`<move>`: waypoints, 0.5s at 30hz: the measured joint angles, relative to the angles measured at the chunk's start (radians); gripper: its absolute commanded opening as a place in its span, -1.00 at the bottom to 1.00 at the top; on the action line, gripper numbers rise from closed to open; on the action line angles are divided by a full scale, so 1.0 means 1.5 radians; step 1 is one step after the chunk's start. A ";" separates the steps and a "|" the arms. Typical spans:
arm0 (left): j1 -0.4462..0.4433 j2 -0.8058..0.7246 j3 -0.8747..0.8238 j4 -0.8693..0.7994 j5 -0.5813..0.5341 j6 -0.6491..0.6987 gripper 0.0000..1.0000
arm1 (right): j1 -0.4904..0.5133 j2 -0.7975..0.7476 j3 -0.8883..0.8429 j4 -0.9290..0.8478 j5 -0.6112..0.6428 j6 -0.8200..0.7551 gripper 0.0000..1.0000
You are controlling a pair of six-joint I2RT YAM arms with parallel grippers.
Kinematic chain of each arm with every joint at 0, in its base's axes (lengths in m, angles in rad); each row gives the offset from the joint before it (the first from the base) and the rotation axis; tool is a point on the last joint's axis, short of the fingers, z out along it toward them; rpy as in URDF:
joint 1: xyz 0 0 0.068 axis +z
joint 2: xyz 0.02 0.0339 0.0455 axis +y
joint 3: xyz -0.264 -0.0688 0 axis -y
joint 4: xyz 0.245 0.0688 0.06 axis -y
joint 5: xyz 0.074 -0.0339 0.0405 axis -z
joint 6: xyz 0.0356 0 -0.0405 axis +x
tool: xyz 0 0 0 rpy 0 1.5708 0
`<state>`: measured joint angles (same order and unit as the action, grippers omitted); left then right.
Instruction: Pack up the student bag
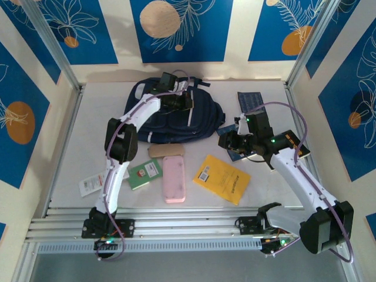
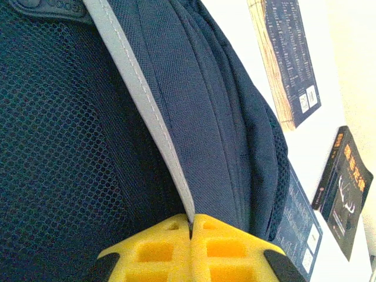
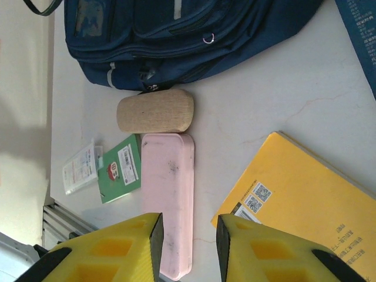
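The student bag (image 1: 176, 114), navy with pale grey stripes, lies flat at the back middle of the table. My left gripper (image 1: 183, 101) rests on top of it. In the left wrist view the yellow jaws (image 2: 192, 226) are shut on a grey stripe (image 2: 141, 88) of the bag (image 2: 70, 147), pinching the fabric edge. My right gripper (image 1: 231, 141) hovers right of the bag, over the table. Its jaws (image 3: 189, 235) stand open with nothing between them, tilted towards the gap between a pink pencil case (image 3: 168, 194) and a yellow book (image 3: 305, 194).
In front of the bag lie a tan case (image 1: 165, 150), the pink pencil case (image 1: 174, 178), a green booklet (image 1: 145, 174), a white card (image 1: 91, 185) and the yellow book (image 1: 223, 178). A dark blue book (image 1: 251, 101) lies at the back right. A black book (image 2: 346, 188) lies beside it.
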<state>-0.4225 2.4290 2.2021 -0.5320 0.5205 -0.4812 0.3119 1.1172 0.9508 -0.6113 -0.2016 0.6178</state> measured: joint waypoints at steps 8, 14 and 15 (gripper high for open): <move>0.022 -0.021 0.014 -0.005 0.007 -0.021 -1.00 | 0.000 0.012 -0.003 0.013 0.000 0.000 -0.33; 0.039 -0.042 0.040 -0.012 0.007 -0.030 -1.00 | -0.001 0.019 -0.003 0.014 -0.001 0.003 -0.29; 0.041 -0.042 0.055 -0.020 0.007 -0.030 -1.00 | -0.001 0.021 -0.003 0.013 -0.001 0.003 -0.27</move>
<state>-0.3603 2.3665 2.2848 -0.5613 0.5312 -0.5262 0.3099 1.1481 0.9459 -0.5911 -0.2024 0.6228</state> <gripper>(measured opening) 0.037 0.355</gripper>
